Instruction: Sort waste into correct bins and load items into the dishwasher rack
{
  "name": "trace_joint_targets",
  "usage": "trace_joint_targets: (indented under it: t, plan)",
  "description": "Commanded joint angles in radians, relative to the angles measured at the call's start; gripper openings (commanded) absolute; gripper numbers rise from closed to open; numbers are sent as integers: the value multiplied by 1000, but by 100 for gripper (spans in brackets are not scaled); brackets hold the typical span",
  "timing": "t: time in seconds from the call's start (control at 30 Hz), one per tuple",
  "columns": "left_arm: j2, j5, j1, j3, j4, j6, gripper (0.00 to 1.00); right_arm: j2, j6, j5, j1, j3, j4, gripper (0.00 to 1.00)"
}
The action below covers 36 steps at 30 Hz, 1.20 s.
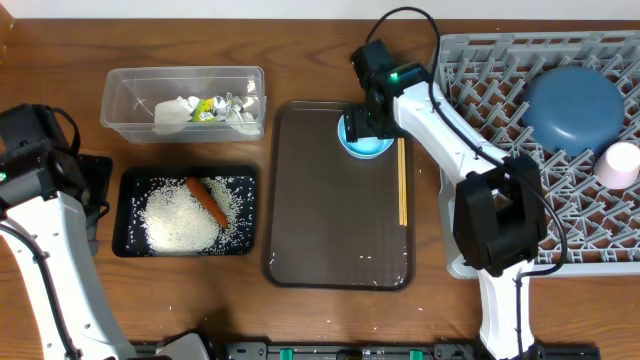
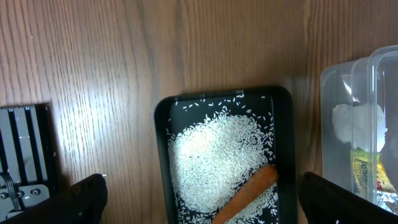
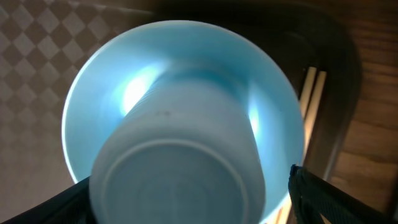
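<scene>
The small light blue bowl (image 1: 366,141) sits in the brown serving tray's (image 1: 320,210) far right corner, directly beneath the right pincer (image 3: 196,198), whose jaws straddle the light blue cup in it, spread wide, not yet clamped; chopsticks (image 1: 402,185) lie alongside.

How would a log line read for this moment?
right gripper: open, straddling light blue cup in bowl on brown tray | left gripper: open, beside black tray | plate, cup: in rack

A robot lab staged as a kitchen clean-up: white arm (image 1: 440,118), wooden table (image 1: 300,50), dishwasher rack (image 1: 590,225), rice-filled black tray (image 1: 185,170).
</scene>
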<state>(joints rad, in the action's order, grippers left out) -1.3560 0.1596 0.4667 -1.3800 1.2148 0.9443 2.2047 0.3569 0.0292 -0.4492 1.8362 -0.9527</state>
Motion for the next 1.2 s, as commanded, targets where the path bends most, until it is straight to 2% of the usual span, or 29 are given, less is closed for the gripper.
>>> trace_joint_targets:
  t: [0.0, 0.17, 0.23, 0.3, 0.33, 0.53, 0.87, 1.0, 1.17]
  plan:
    - [-5, 5, 4, -7, 4, -9, 99, 2, 16, -11, -4, -8, 24, 87]
    - [-5, 5, 4, -7, 4, -9, 99, 2, 8, -11, -4, -8, 60, 86]
    - [-5, 5, 4, -7, 4, -9, 99, 2, 8, -11, -4, -7, 68, 79]
    - [-5, 5, 4, -7, 4, -9, 99, 2, 9, -11, -4, -7, 68, 64]
    - [-5, 5, 4, -7, 4, -9, 99, 2, 9, -11, -4, -7, 68, 60]
    - [-5, 5, 4, -7, 4, -9, 99, -11, 10, -11, -3, 6, 58, 50]
    - [-5, 5, 4, -7, 4, -9, 99, -221, 6, -11, 78, 91, -9, 54]
    - [-5, 5, 4, -7, 4, -9, 99, -362, -36, -9, 189, 103, -46, 56]
    - [-5, 5, 4, -7, 4, -9, 99, -484, -39, -11, 394, 103, -117, 52]
